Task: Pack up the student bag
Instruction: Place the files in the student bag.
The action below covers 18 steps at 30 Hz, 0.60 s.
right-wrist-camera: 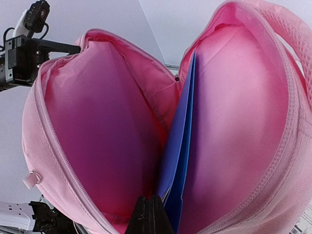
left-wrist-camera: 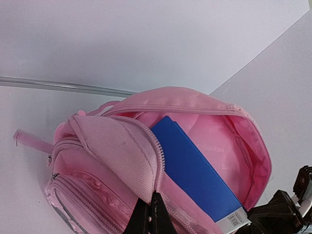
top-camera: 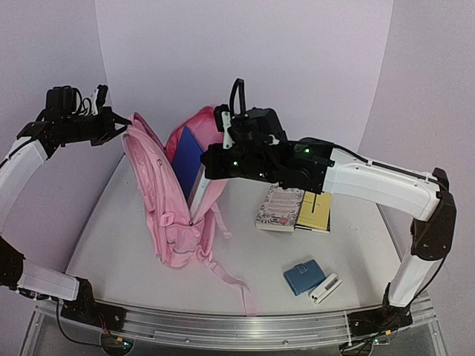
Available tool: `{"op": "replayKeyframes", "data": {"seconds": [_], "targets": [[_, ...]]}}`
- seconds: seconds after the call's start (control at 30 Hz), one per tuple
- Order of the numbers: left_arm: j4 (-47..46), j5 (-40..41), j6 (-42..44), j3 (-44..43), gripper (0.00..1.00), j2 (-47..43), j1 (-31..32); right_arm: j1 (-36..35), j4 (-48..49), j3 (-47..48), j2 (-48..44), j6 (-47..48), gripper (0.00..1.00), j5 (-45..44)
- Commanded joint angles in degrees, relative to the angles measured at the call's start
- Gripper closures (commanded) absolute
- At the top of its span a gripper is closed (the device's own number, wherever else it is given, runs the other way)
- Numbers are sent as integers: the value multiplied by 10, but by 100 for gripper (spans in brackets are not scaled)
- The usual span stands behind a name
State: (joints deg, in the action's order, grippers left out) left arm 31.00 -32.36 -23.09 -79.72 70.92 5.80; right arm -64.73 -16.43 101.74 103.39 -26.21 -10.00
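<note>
Since the student bag (top-camera: 169, 204) is the big thing here, starting with that: it stands upright on the left-middle of the surface (top-camera: 271, 256). It's light pink, with straps trailing toward the near edge, and its main compartment is unzipped and spread wide. The front panel leans off to the left and the back panel sits to the right, with pink lining showing on both. A flat blue book (top-camera: 186, 159) stands inside the bag against the back panel, one corner poking out of the opening. The left wrist view shows a white barcode label (left-wrist-camera: 235, 220) on that corner.

At the top rim of the bag's front panel, the left hand (top-camera: 121, 127) is pinched closed on the zipper-edge fabric, holding that panel out. Over the bag's opening, right by the blue book, the right hand (top-camera: 208, 163) has its fingers fully together. In its wrist view the fingertips (right-wrist-camera: 142, 219) show right next to the book's edge, but I can't tell if they're pinching it or just beside it.

Out to the right of the bag on the surface there's a book with a pink patterned cover (top-camera: 280, 208), and a yellow book (top-camera: 315, 212) touches its right side. Nearer the front edge, well apart from the bag, is a small blue pouch (top-camera: 302, 278) with a little white thing (top-camera: 324, 288) just beside it.
</note>
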Motion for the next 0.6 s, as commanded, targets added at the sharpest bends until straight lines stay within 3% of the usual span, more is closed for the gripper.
{"op": "replayKeyframes", "data": {"seconds": [0.0,0.23,0.4,0.57], "targets": [[4,4,-4,4,100,-17,-1,-15,-54,-24,7,-40,100,-19],[-7,-24,14,13,100,-23,-1,-17,-55,-8,10,-51,100,-45],[-7,-39,32,16,100,-26,-1,-17,-50,14,-11,-21,68,-42],[1,-61,60,7,100,-21,-1,-17,-48,18,-46,-5,56,-23]]}}
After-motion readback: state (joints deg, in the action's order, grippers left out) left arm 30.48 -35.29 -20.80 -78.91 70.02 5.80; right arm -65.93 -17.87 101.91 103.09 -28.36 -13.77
